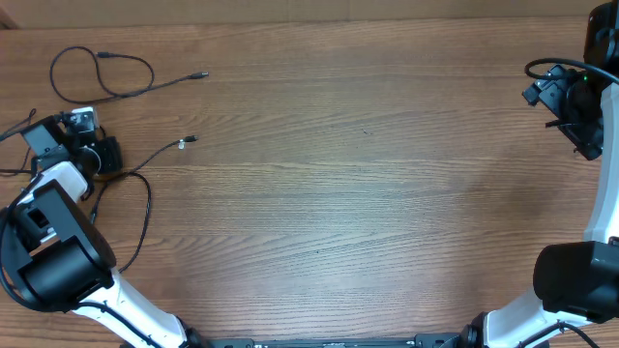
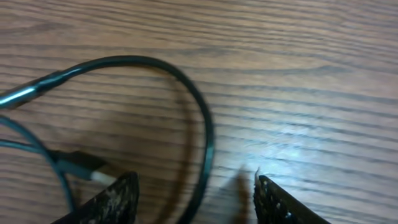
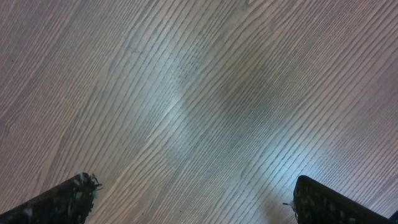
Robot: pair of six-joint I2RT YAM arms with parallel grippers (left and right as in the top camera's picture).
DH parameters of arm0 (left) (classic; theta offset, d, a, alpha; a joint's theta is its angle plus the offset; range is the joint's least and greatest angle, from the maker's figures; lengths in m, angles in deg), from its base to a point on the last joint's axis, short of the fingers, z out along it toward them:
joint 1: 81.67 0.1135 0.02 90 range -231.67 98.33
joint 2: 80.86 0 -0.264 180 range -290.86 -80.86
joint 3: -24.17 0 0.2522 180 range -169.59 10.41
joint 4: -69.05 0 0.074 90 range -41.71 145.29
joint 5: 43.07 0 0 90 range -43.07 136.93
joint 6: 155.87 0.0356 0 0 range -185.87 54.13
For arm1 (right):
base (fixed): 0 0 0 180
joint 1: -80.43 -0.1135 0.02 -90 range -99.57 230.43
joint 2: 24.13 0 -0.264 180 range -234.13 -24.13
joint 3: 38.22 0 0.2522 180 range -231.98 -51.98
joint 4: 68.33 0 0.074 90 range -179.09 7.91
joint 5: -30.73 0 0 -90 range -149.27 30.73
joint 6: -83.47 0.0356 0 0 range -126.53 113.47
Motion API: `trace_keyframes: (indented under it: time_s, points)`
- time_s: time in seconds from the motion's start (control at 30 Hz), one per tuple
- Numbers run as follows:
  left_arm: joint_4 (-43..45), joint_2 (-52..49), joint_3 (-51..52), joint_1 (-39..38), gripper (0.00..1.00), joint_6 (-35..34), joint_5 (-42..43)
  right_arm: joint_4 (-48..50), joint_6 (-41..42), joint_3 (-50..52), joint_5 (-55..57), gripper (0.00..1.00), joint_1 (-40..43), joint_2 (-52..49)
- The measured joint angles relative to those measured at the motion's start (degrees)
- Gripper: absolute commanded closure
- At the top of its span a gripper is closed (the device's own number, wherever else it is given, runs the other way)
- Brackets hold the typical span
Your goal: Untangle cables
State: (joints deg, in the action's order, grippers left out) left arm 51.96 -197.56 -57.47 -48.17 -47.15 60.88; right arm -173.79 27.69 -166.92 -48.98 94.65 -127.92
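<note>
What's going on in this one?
The left gripper hovers open low over the table, with a thin black cable curving between its fingers, not gripped. A second cable lies in a loose loop near the far left corner, separate from it. The right gripper is open at the far right, touching nothing.

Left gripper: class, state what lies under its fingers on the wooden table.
A thin black cable loops across the brown wooden table beneath the open left gripper. Where it runs on behind the fingers is covered.
</note>
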Motion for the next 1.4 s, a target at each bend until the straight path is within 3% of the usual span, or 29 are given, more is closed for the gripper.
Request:
trace_keyframes:
  time_s: [0.13, 0.2, 0.27, 0.3, 0.43, 0.8, 1.03, 1.2, 1.4]
  points:
    - [0.4, -1.3, 0.0, 0.8, 0.38, 1.0, 0.7, 0.0, 0.0, 0.0, 0.0, 0.0, 0.0, 0.0]
    - [0.7, -1.7, -0.2, 1.3, 0.42, 1.3, 2.0, 0.0, 0.0, 0.0, 0.0, 0.0, 0.0, 0.0]
    - [0.8, -2.1, -0.4, 1.6, 0.57, 1.5, 2.9, 0.0, 0.0, 0.0, 0.0, 0.0, 0.0, 0.0]
    - [1.0, -2.4, -0.7, 1.7, 0.7, 1.9, 3.3, 0.0, 0.0, 0.0, 0.0, 0.0, 0.0, 0.0]
    - [1.5, -2.7, -0.9, 1.8, 0.96, 2.1, 4.4, 0.0, 0.0, 0.0, 0.0, 0.0, 0.0, 0.0]
    - [1.6, -1.4, -0.9, 1.8, 0.96, -3.2, 12.5, 0.0, 0.0, 0.0, 0.0, 0.0, 0.0, 0.0]
    - [0.5, 10.4, -1.0, 1.8, 0.96, -15.1, 18.2, 0.0, 0.0, 0.0, 0.0, 0.0, 0.0, 0.0]
    - [-8.8, 16.7, -1.2, 1.8, 0.96, -21.0, 22.0, 0.0, 0.0, 0.0, 0.0, 0.0, 0.0, 0.0]
    - [-22.3, 17.1, -1.2, 1.8, 0.96, -30.3, 22.5, 0.0, 0.0, 0.0, 0.0, 0.0, 0.0, 0.0]
